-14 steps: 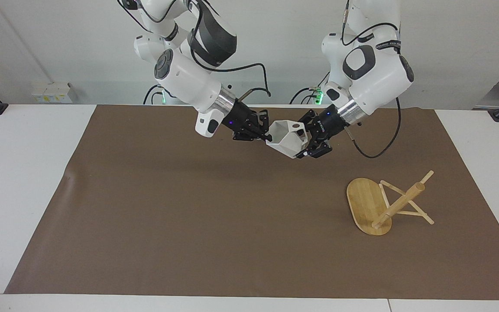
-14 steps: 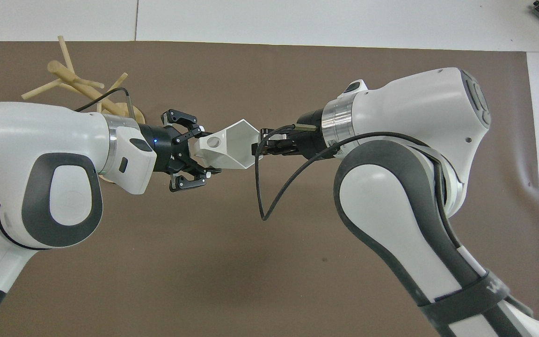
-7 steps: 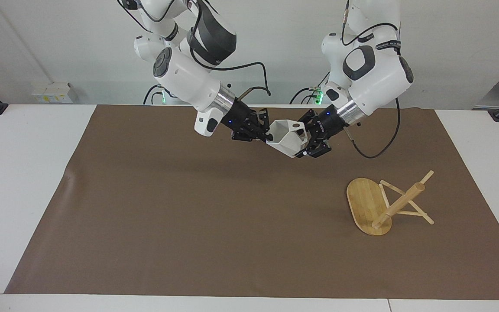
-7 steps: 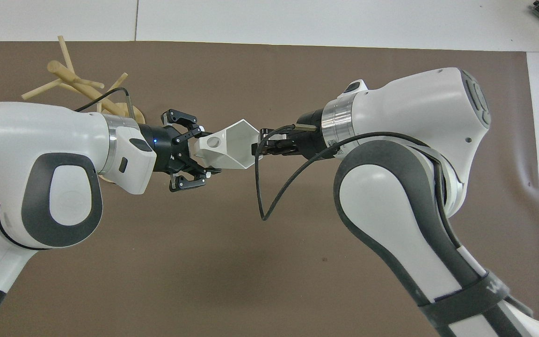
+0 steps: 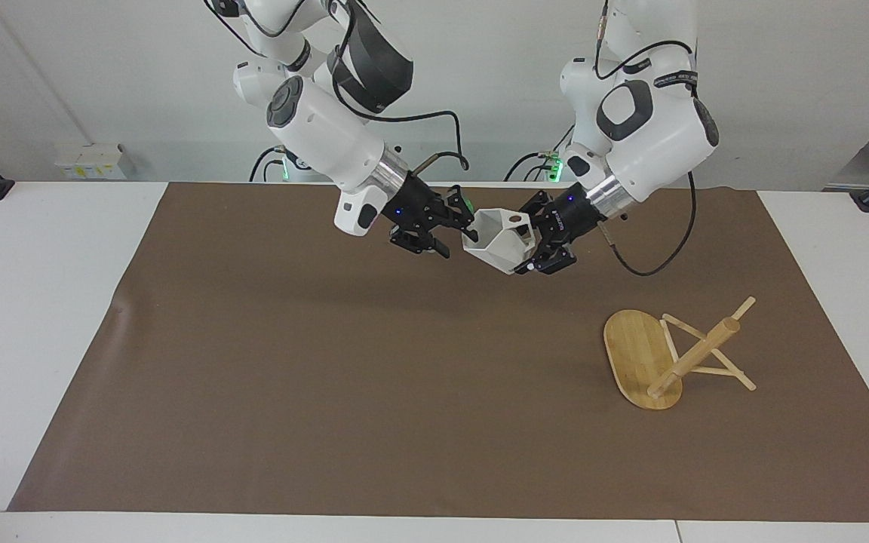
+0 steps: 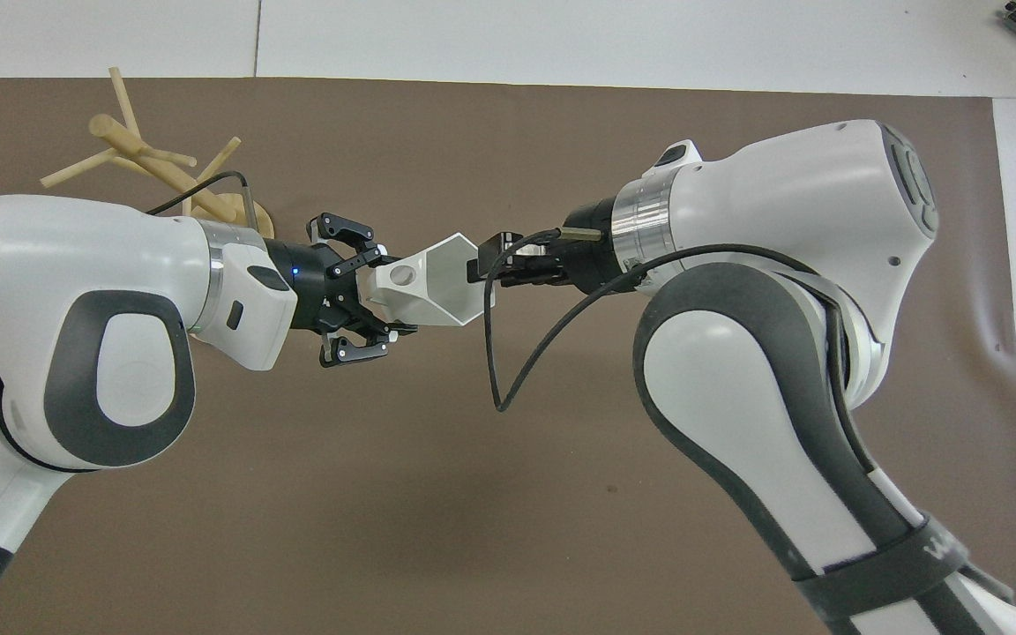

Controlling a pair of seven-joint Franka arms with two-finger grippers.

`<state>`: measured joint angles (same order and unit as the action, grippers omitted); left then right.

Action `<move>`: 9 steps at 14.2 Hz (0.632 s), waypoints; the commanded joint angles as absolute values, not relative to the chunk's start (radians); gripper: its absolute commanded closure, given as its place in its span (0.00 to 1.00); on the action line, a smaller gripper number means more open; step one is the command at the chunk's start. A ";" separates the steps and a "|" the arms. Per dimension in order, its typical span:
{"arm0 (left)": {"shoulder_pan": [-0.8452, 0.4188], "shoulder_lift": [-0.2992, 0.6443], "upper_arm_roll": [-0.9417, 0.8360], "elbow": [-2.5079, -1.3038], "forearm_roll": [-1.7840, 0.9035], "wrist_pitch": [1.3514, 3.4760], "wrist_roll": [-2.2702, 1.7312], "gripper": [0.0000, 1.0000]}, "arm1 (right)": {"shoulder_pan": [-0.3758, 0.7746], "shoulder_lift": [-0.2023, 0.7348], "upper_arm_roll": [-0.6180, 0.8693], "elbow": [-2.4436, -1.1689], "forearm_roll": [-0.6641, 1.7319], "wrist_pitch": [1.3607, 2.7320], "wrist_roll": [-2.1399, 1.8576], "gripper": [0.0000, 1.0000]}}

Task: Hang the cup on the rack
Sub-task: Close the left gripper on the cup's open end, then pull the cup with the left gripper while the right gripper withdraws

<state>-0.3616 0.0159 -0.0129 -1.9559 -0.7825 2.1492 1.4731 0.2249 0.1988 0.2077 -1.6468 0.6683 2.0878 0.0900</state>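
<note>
The white faceted cup (image 5: 498, 240) hangs in the air over the mat's robot-side half, between my two grippers. My left gripper (image 5: 529, 245) is shut on its handle end; the handle's round hole shows in the overhead view. My right gripper (image 5: 451, 228) is open just beside the cup's rim, fingers spread and off it. In the overhead view the cup (image 6: 433, 287) lies between the left gripper (image 6: 376, 295) and the right gripper (image 6: 483, 265). The bamboo rack (image 5: 695, 353) stands on the mat toward the left arm's end, farther from the robots than the cup; it also shows in the overhead view (image 6: 142, 154).
A brown mat (image 5: 291, 362) covers most of the white table (image 5: 42, 317). A black cable (image 6: 495, 353) loops from the right wrist beside the cup.
My right gripper has opened, let go of the cup's rim and drawn back a little. The cup stays in my left gripper, shifted slightly.
</note>
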 commanded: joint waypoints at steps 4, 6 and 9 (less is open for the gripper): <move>-0.318 -0.021 -0.006 -1.988 -0.775 2.114 1.493 1.00 | 0.209 0.195 0.213 -1.638 0.650 2.088 0.098 0.39; -0.296 -0.028 -0.006 -1.990 -0.761 2.094 1.493 1.00 | 0.203 0.186 0.210 -1.638 0.652 2.083 0.098 0.39; -0.261 -0.047 -0.006 -1.993 -0.746 2.074 1.491 1.00 | 0.161 0.149 0.206 -1.638 0.652 2.028 0.100 0.39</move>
